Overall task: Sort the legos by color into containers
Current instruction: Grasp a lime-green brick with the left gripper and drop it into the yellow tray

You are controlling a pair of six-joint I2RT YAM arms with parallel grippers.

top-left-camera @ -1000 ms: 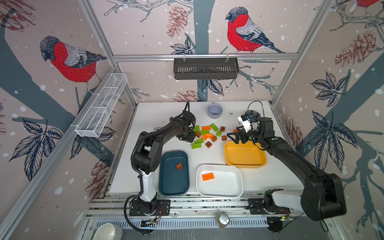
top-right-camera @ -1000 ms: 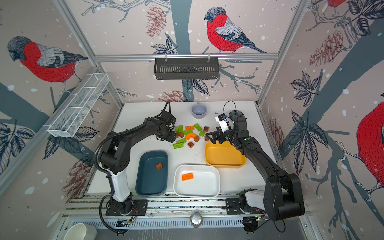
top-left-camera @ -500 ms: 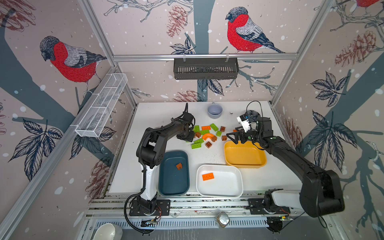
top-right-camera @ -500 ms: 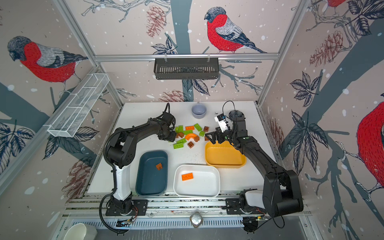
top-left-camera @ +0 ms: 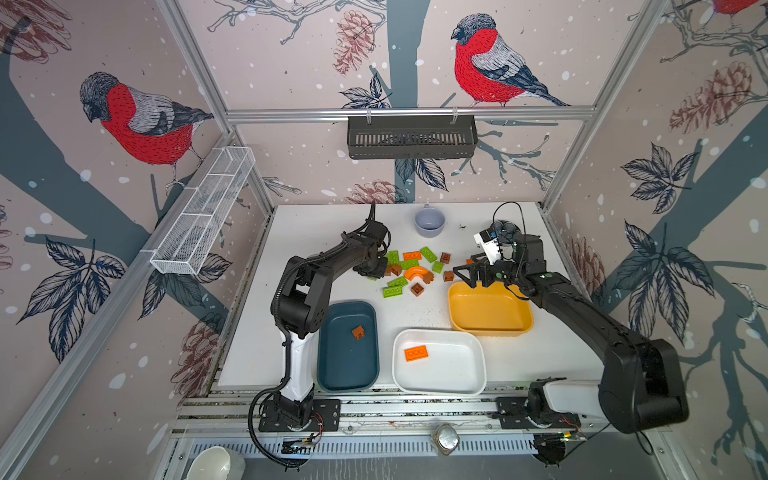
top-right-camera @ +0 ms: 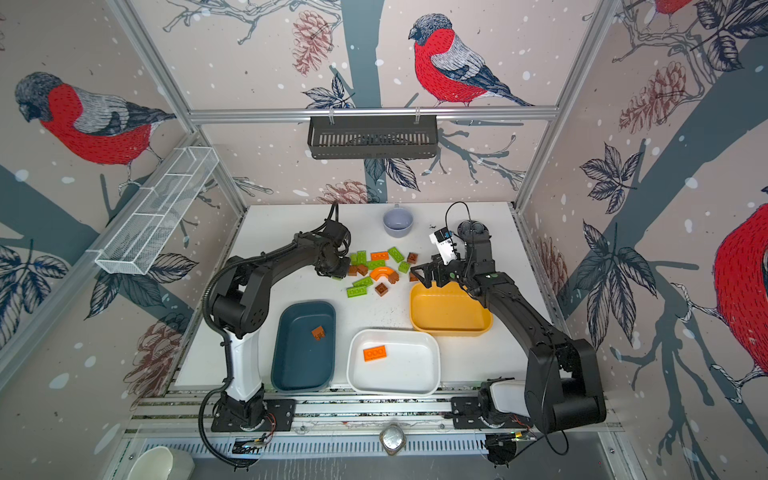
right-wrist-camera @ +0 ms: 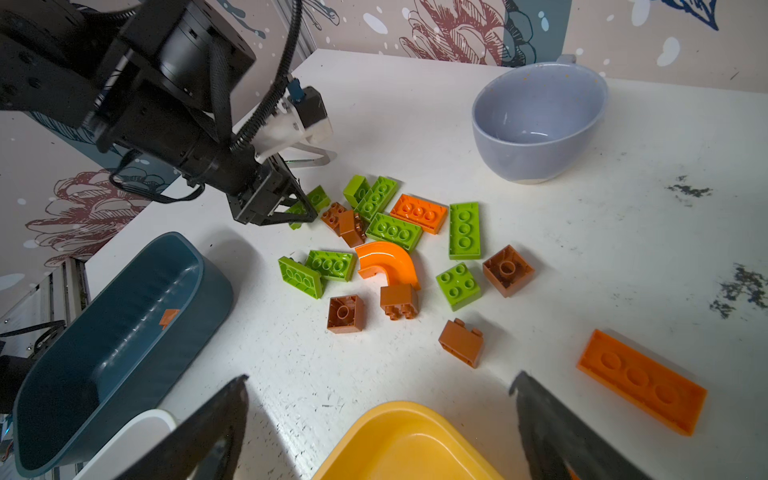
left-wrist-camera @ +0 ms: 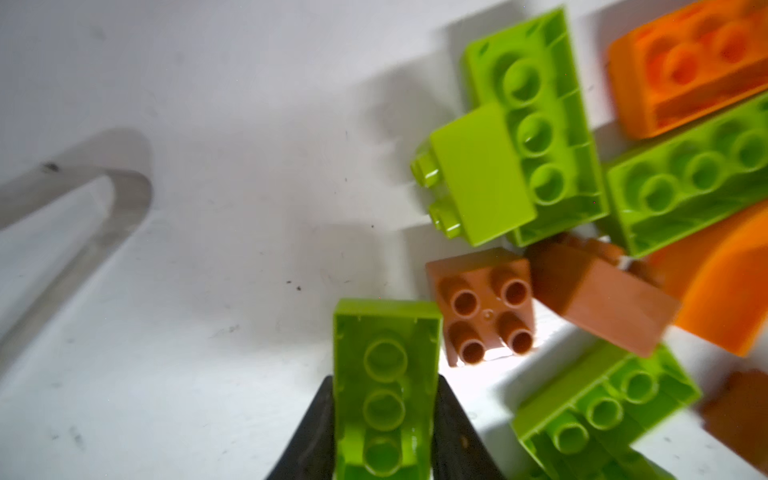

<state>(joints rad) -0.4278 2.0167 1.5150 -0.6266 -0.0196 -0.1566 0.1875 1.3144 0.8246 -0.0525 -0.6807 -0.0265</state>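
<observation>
Bird-patterned walls enclose a white tabletop (top-left-camera: 324,232), where an orange arch (top-left-camera: 417,273) lies in the middle of the loose legos (top-left-camera: 405,266). Left of that arch in both top views, the left hand (left-wrist-camera: 385,386) is clenched on a lime-green plate (left-wrist-camera: 386,340). Its 2 dark fingers (left-wrist-camera: 320,428) press against the plate's long sides, and the plate's hollow underside faces the wrist camera. Whether the plate is off the tabletop I cannot tell. A brown square block (left-wrist-camera: 484,305) sits just beside it, on the arch's side.

Right of the arch, the right hand (right-wrist-camera: 380,378) hangs released with its jaws spread wide, grasping nothing, over the far rim of the mustard tray (top-left-camera: 490,311).

Nearer the robot bases than the arch, the teal tray (top-left-camera: 345,374) holds 1 brown piece (top-left-camera: 358,332), and the white tray (top-left-camera: 453,370) holds 1 orange plate (top-left-camera: 416,353). Beyond the arch stands a grey-lavender cup (top-left-camera: 430,221).
</observation>
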